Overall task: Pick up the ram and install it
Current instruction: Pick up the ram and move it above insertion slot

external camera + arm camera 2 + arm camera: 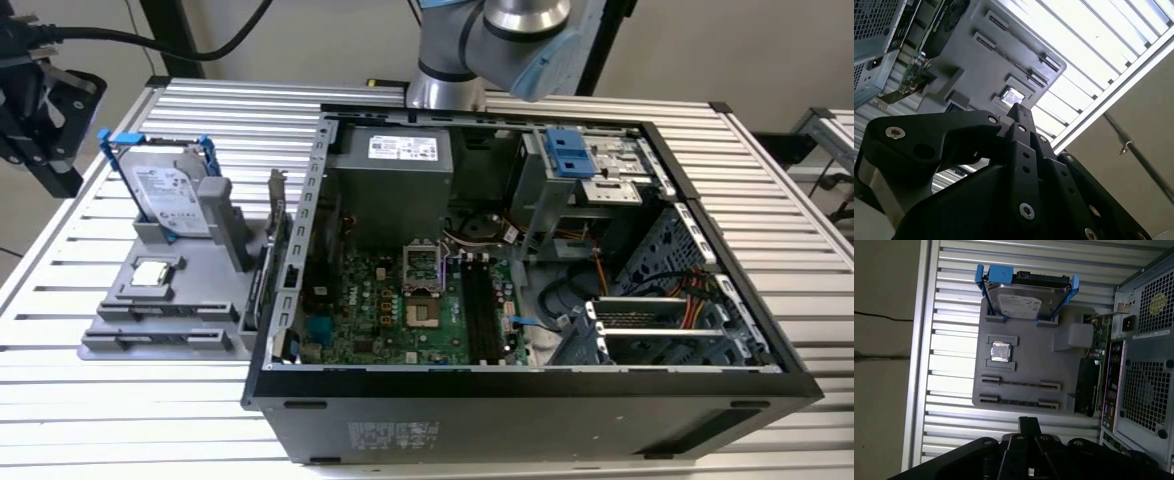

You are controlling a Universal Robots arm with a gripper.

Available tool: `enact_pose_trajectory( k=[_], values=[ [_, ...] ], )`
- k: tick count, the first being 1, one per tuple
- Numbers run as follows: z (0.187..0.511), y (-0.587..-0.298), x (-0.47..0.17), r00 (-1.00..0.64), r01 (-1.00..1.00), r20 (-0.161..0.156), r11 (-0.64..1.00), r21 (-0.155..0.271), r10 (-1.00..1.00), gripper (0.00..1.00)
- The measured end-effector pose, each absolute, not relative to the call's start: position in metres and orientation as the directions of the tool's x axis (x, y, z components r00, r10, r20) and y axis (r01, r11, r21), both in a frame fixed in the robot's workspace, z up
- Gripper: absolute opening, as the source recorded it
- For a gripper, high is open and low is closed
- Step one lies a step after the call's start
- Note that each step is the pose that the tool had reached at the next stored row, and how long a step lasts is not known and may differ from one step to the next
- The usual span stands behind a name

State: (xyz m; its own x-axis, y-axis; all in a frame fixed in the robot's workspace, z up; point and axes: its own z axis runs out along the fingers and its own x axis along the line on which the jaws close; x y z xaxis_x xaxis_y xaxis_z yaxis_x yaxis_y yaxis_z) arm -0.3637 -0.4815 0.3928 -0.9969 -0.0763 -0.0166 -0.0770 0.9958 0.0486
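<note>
Ribbed aluminium table (120, 420) runs under everything, with an open computer case (534, 400) standing on it and a grey holder (1054, 365) just beside the case. My gripper (1029, 421) hangs above that holder, clear of it and touching nothing. My fingers (1020, 112) look pressed together to one narrow tip, with nothing caught between them.

The ram (1019, 402) sits on edge in the holder, a thin dark strip between two end brackets. It is in the slot at the holder's edge nearest my tip in the first wrist view. A second such slot (1019, 383) runs parallel just beyond it, and I cannot tell for sure what it holds. Past the slots lies the small square processor chip (1000, 352). At the holder's far end the hard drive (1026, 295) leans in its blue-trimmed frame. So the ram is the part closest to my fingertips, below them and apart from them.
</note>
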Motion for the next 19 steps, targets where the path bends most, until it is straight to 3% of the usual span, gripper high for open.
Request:
enact_pose_trajectory(
  k=[19],
  values=[
    [0.3928,-0.4814,-0.3637,-0.969,-0.245,-0.017,0.968,0.049,-0.245,0.00]
  ],
)
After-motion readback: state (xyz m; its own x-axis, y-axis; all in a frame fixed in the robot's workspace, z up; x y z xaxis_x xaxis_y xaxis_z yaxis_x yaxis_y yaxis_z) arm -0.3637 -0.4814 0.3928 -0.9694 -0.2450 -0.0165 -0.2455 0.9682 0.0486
